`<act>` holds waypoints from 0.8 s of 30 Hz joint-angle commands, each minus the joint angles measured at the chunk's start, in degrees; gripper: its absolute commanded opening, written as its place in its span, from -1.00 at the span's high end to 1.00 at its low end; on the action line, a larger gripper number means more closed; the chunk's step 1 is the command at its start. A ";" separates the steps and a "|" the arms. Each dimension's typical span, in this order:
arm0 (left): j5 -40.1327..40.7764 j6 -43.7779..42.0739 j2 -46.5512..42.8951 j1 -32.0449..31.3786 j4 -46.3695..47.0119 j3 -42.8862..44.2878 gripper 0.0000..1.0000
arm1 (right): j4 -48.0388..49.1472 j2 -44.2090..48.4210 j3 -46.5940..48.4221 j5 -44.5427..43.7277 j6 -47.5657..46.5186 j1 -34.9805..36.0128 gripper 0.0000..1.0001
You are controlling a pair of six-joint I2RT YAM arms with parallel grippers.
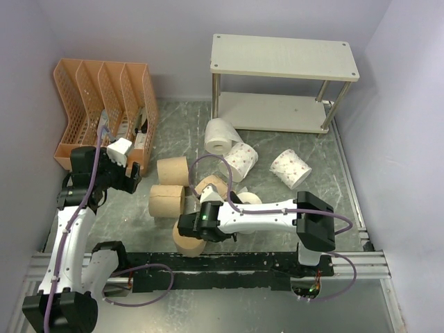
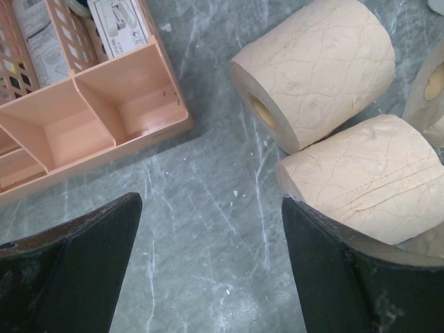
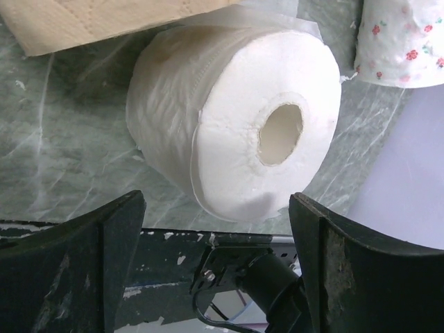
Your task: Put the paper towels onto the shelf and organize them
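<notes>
The two-tier off-white shelf (image 1: 284,59) stands at the back right with both boards bare. Several paper towels lie on the table: tan rolls (image 1: 173,170), (image 1: 166,201), (image 1: 187,244), white rolls (image 1: 220,135), and speckled ones (image 1: 241,161), (image 1: 290,168). My left gripper (image 1: 132,177) is open and empty over bare table (image 2: 211,201), with two tan rolls (image 2: 319,69), (image 2: 368,177) just to its right. My right gripper (image 1: 186,227) is open (image 3: 216,198), and a white roll (image 3: 236,118) stands upright just beyond its fingertips, not held.
An orange slotted organizer (image 1: 104,104) holding small items stands at the back left, close to my left gripper (image 2: 90,118). A black rail (image 1: 229,263) runs along the table's near edge. Purple walls close in the sides and back.
</notes>
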State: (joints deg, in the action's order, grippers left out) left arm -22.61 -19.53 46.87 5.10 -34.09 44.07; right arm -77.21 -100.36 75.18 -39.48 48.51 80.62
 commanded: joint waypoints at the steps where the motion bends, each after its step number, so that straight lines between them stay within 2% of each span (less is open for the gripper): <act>1: -1.09 -1.02 0.35 0.56 1.13 0.03 -0.88 | -1.78 -0.33 -2.22 -3.48 6.14 0.15 -0.70; 6: -1.10 -0.91 0.24 0.58 1.35 -0.06 -0.87 | 0.41 -1.06 -4.73 -4.38 7.00 -0.43 -0.57; 11: -0.44 -0.86 0.99 0.61 1.14 0.12 -0.88 | 5.56 -0.16 -6.56 -5.05 4.58 -3.58 0.12; 16: -0.30 -0.87 1.16 0.66 1.13 0.06 -0.88 | 10.31 -0.10 -8.69 -3.95 2.15 -4.85 0.31; 17: -0.33 -0.93 1.20 0.66 1.06 0.09 -0.88 | 10.88 -0.10 -9.11 -3.70 1.99 -4.87 0.40; 20: -0.24 -0.86 1.36 0.65 1.15 0.13 -0.88 | 10.58 0.51 -9.28 -3.50 2.65 -4.92 1.00; 24: -0.20 -0.86 1.68 0.61 1.14 0.17 -0.87 | 5.40 2.21 -5.19 -4.83 3.72 -3.65 1.00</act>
State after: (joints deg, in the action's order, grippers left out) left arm -22.61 -19.62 48.25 5.13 -34.09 44.07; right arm -72.73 -99.15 67.83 -44.60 49.45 76.79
